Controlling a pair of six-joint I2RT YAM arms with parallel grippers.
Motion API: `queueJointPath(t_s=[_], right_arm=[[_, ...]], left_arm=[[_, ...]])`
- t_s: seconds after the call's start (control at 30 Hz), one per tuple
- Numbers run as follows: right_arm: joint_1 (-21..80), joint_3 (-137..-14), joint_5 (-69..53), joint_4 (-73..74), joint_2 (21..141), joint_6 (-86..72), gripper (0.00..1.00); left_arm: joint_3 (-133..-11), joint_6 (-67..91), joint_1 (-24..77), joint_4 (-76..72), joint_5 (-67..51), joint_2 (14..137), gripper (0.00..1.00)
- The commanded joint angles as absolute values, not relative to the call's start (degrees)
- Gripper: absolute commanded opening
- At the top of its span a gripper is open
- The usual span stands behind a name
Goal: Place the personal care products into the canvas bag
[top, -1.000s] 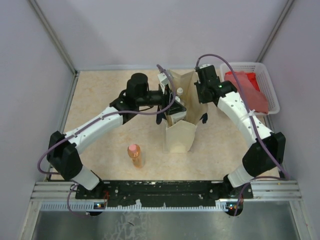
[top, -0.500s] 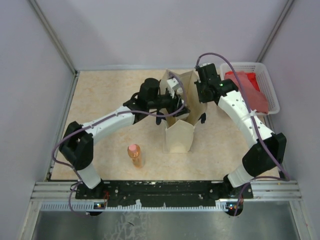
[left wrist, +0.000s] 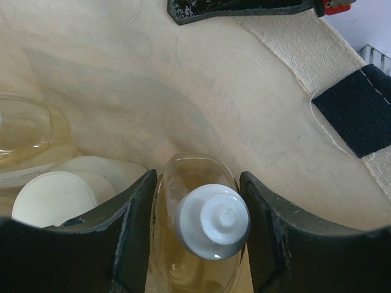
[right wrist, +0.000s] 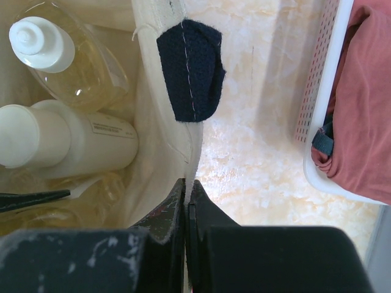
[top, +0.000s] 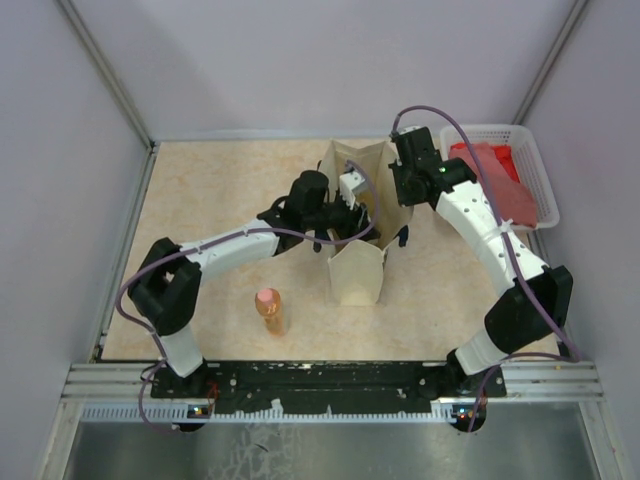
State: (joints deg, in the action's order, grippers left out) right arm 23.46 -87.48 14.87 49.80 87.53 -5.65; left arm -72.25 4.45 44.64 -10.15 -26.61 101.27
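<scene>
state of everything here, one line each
beige canvas bag: upright, mouth open
left claw: inside bag, shut on amber bottle with white cap
right claw: shut on bag rim
second amber bottle: inside bag, cap on
cream bottle: inside bag, cap on
orange bottle with pink cap: upright on table, outside bag
white plastic basket: holding red cloth
</scene>
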Motion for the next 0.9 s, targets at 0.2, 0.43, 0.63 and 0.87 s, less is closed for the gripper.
queueJointPath(t_s=[0.2,0.43,0.63,0.87], right_arm=[[23.29,-89.49,16.14,50.38,86.57,-4.79,0.02],[23.29,-88.95,15.67,50.14,86.7,-4.83,0.03],[23.29,-89.19,15.94,50.26,86.77,-4.52,0.03],[23.29,-88.63,15.66,50.13,86.55,-4.56,0.03]], left_arm=[[-73.42,7.03,44.74,-15.67,-26.91,95.1,0.31],[-73.93,4.85,44.73,-14.26,-22.8,88.64,0.89],[-76.37,2.91,44.71,-10.66,-20.56,85.45,1.0],[-76.16,1.57,44.69,4.18,-7.06,72.48,1.0]])
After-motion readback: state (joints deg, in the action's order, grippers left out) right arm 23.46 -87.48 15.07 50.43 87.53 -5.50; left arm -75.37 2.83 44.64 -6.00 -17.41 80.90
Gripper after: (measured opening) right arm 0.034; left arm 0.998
